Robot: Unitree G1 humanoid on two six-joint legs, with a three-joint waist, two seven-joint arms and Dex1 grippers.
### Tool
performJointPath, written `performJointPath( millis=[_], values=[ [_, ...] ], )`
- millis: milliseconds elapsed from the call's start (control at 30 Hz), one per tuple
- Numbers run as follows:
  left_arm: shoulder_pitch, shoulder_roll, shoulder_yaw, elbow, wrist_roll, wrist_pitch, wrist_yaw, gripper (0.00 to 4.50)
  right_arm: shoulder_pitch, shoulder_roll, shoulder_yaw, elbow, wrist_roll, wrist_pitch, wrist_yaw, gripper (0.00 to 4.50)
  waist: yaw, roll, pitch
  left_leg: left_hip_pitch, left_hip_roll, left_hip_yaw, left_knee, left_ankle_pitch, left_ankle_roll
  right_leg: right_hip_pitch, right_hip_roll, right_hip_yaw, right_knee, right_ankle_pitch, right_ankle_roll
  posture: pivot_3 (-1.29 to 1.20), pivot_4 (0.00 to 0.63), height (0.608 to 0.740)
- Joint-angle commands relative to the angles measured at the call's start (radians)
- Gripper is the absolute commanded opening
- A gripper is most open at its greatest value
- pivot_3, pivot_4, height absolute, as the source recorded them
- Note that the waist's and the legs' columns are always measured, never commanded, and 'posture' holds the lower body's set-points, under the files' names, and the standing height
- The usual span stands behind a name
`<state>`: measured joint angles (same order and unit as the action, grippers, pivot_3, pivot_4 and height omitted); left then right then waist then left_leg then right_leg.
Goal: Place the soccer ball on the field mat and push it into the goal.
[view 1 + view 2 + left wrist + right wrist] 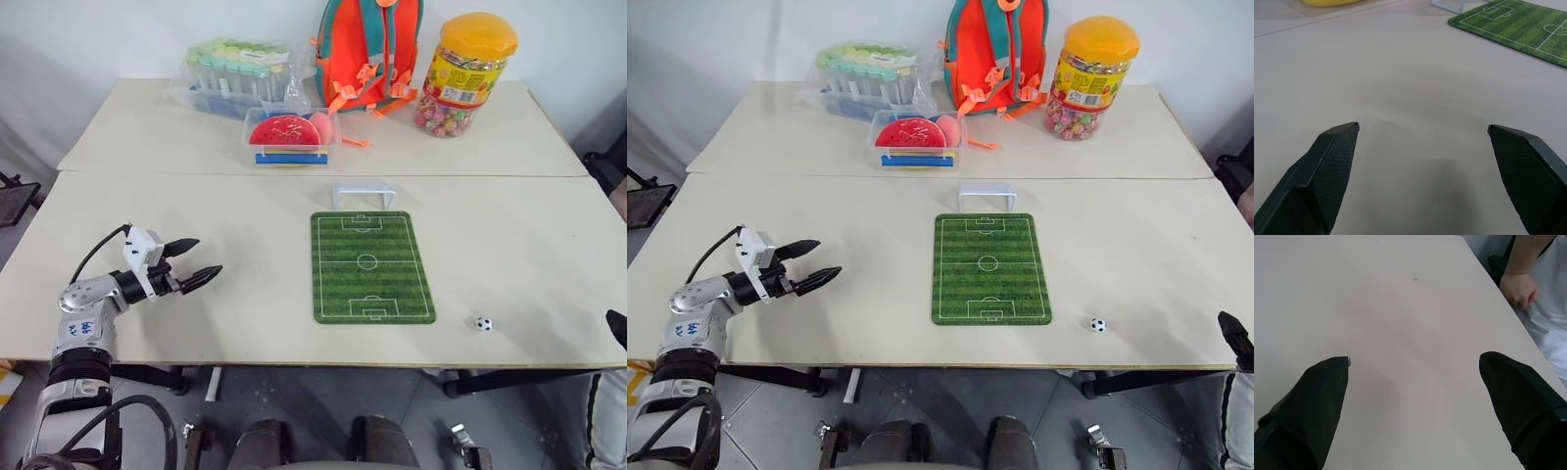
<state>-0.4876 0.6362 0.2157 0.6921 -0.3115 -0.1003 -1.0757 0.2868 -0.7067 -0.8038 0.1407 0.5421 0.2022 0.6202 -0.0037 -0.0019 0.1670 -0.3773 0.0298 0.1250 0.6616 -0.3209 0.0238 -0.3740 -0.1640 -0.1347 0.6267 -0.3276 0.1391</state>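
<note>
Right of the striped green field mat, the tiny black-and-white soccer ball lies nearest my right jaws, spread empty; left jaws likewise released.

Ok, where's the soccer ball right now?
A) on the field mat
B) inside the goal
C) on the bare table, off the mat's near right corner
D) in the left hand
C: the soccer ball sits on the table, right of the field mat and apart from it.

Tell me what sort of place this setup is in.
Probably a robot test room staged like a play corner: two plain tables pushed against a white wall, with a school backpack, a candy jar and a toy field mat.
</note>
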Motion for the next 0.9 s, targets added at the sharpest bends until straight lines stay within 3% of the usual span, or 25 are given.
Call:
performJointPath(
  millis=[33, 300, 500, 733, 833, 900],
  values=[
    [-0.016, 0.014, -0.019, 0.009, 0.031, -0.039, -0.010, 4.50, 0.016, 0.011, -0.055, -0.038, 0.021, 0.000, -0.011, 4.46, 0.000, 0.000, 0.000, 0.000, 0.000, 0.000, 0.000, 0.000, 0.000, 0.000, 0.000, 0.000, 0.000, 0.000, 0.000, 0.00, 0.150, 0.740],
    [-0.066, 0.004, -0.017, -0.017, 0.018, 0.027, 0.019, 4.50, 0.045, 0.020, -0.064, -0.137, 0.039, 0.061, -0.029, 4.46, 0.001, -0.001, 0.001, 0.000, 0.000, 0.000, 0.000, 0.000, 0.000, 0.000, 0.000, 0.000, 0.000, 0.000, 0.000, 0.00, 0.150, 0.740],
    [-0.074, -0.017, -0.034, -0.090, -0.029, 0.075, -0.074, 4.50, 0.068, -0.017, -0.038, -0.373, 0.093, 0.215, -0.035, 4.46, 0.000, -0.001, 0.001, 0.000, 0.000, 0.000, 0.000, 0.000, 0.000, 0.000, 0.000, 0.000, 0.000, 0.000, 0.000, 0.00, 0.150, 0.740],
    [-0.084, -0.067, -0.031, -0.124, -0.127, 0.060, -0.286, 4.50, 0.132, -0.131, 0.113, -0.615, 0.101, 0.299, 0.146, 4.46, 0.003, -0.004, 0.002, -0.001, 0.000, 0.000, 0.001, 0.000, 0.000, 0.000, 0.001, 0.000, 0.000, 0.000, 0.000, 0.00, 0.150, 0.740],
    [-0.070, -0.086, -0.053, -0.152, -0.195, 0.091, -0.468, 4.50, 0.110, -0.214, 0.254, -0.597, 0.056, 0.278, 0.269, 4.46, 0.003, -0.006, 0.003, -0.001, -0.001, 0.000, 0.001, 0.000, 0.000, 0.000, 0.001, -0.001, 0.000, 0.000, 0.000, 0.00, 0.150, 0.740],
    [-0.060, -0.085, -0.066, -0.154, -0.188, 0.084, -0.505, 4.50, 0.081, -0.234, 0.314, -0.552, 0.020, 0.251, 0.306, 4.46, 0.003, -0.007, 0.004, -0.002, -0.001, 0.000, 0.002, 0.000, 0.000, 0.000, 0.001, 0.000, -0.001, 0.000, 0.000, 0.00, 0.150, 0.740]
  ],
)
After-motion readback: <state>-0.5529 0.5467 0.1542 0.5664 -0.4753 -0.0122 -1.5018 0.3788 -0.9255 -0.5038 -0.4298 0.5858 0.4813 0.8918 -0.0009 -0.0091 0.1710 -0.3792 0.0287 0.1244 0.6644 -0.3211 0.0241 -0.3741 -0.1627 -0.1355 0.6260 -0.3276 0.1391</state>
